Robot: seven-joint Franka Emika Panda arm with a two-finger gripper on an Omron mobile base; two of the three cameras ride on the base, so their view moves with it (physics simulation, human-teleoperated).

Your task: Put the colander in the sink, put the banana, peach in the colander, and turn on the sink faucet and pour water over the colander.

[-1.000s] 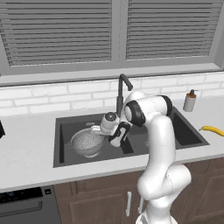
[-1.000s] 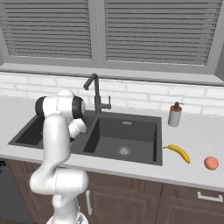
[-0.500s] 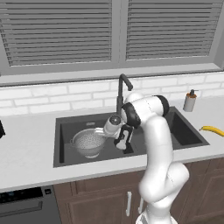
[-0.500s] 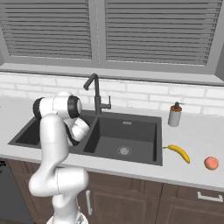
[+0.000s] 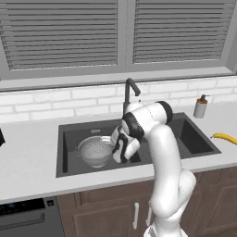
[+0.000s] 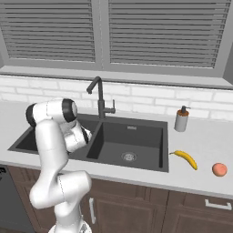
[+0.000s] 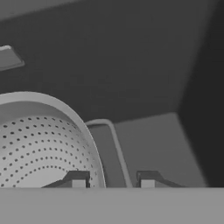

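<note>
Gripper [image 7: 113, 180] straddles the rim of one colander [image 5: 95, 151], perhaps gripping; one banana [image 6: 185, 158]; one peach [image 6: 219, 169].

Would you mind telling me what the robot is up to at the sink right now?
The arm is reaching down into the left basin of the sink, where the colander sits. Its gripper is low at the colander's handle, one fingertip inside the rim and one outside, so it looks to be moving in to grip the colander. The banana and peach lie on the counter to the right of the sink, and no water runs from the faucet.
</note>
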